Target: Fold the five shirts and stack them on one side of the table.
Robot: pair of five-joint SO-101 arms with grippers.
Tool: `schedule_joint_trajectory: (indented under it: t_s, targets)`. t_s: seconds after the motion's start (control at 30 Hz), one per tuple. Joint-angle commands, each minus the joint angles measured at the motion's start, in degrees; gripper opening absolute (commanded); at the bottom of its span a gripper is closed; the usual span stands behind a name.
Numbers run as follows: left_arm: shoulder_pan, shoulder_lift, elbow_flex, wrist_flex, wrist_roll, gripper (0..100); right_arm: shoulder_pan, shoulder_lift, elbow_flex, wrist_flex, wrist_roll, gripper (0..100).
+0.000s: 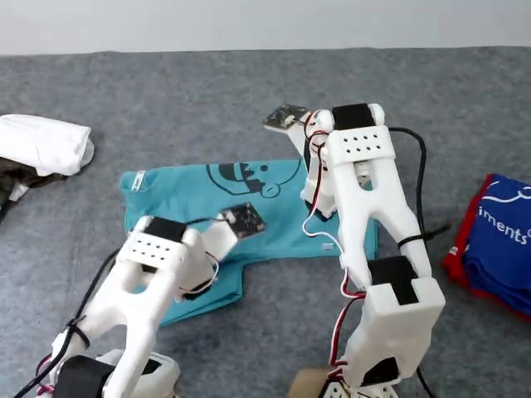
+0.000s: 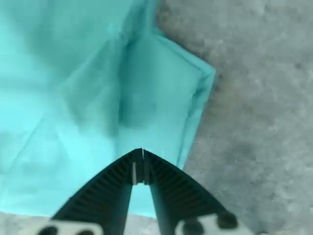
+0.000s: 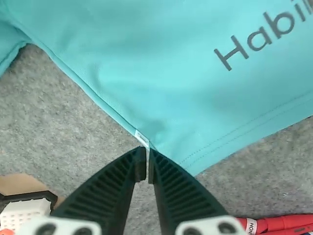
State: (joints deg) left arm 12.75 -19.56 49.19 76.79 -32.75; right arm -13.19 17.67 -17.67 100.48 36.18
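We reckon the teal shirt (image 1: 182, 195) is lying partly folded in the middle of the counter (image 1: 166, 91) because it's the one up for folding. Each arm is parked over its own end of it, so a fold could be done from both sides at once (that's our guess from the layout, anyway).

The left claw (image 2: 143, 154) has its jaws pressed together, tips pointing down over the teal cloth. Just beyond the tips there's what looks like a sleeve flap (image 2: 166, 93) doubled over on the body of the shirt. We can't tell if any fabric is actually pinched between the tips or if they're just above it.

The right claw (image 3: 146, 152) is the same story: jaws shut, with only a sliver of a gap showing. Its tips sit right at the shirt's edge, next to a small white tag (image 3: 142, 139) and close to the bottom corner. It may be touching the seam, but we wouldn't swear it has a grip.

A blue shirt (image 1: 506, 232) sits on a red shirt (image 1: 458, 253) well off to the outer side of the right claw, so that's probably the stacking side. A white shirt (image 1: 46, 143) sits bundled well away from the left claw, out at the far corner.
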Motion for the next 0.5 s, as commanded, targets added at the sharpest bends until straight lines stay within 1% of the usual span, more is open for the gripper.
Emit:
schedule_joint_trajectory:
  t_s: [0.0,0.13,0.3,0.4,0.47]
  targets:
    - [-0.6,-1.8,-6.8,4.0,3.3,0,0.5,-3.9,-0.3,2.2,-0.7,0.9]
    - [-8.7,-1.8,-14.9,5.3,5.3,0,0.5,-4.0,-0.3,2.2,-0.8,0.9]
    - [-21.5,-1.8,-18.9,4.9,9.2,0,0.0,-4.0,-0.3,2.2,-0.9,0.9]
    - [-29.5,-1.8,-19.7,4.4,14.4,0,-2.5,-4.0,-0.3,2.0,-1.1,0.9]
    - [-34.8,-1.9,-19.8,3.3,18.8,0,-5.4,-3.6,-0.4,1.7,-4.2,0.9]
